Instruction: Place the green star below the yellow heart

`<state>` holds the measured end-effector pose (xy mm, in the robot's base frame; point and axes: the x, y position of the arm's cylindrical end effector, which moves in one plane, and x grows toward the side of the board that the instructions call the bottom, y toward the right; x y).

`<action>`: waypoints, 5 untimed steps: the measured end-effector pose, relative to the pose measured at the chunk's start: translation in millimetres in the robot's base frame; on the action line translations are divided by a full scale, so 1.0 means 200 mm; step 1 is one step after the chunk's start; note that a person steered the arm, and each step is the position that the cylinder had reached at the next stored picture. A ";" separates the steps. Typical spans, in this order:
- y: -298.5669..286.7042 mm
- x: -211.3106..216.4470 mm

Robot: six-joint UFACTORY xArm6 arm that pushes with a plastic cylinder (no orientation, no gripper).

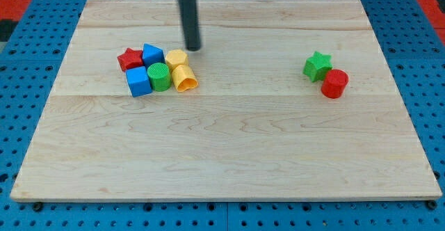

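The green star [317, 65] lies at the view's right, touching a red cylinder [334, 83] at its lower right. The yellow heart [184, 78] lies at the view's left, in a cluster of blocks, at the cluster's lower right. My tip [192, 48] is moving low over the board just above and to the right of the cluster, close to a yellow block [176, 58]. The tip is far to the left of the green star.
The cluster also holds a red star [129, 59], a blue block [152, 54], a blue cube [138, 81] and a green cylinder [159, 76]. The wooden board [222, 154] lies on a blue perforated base.
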<state>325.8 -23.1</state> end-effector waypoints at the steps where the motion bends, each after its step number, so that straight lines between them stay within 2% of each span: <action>1: 0.45 0.00; 2: 0.90 0.00; 3: 1.15 0.05; 4: 1.09 0.20; 5: 0.86 0.29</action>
<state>384.1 149.8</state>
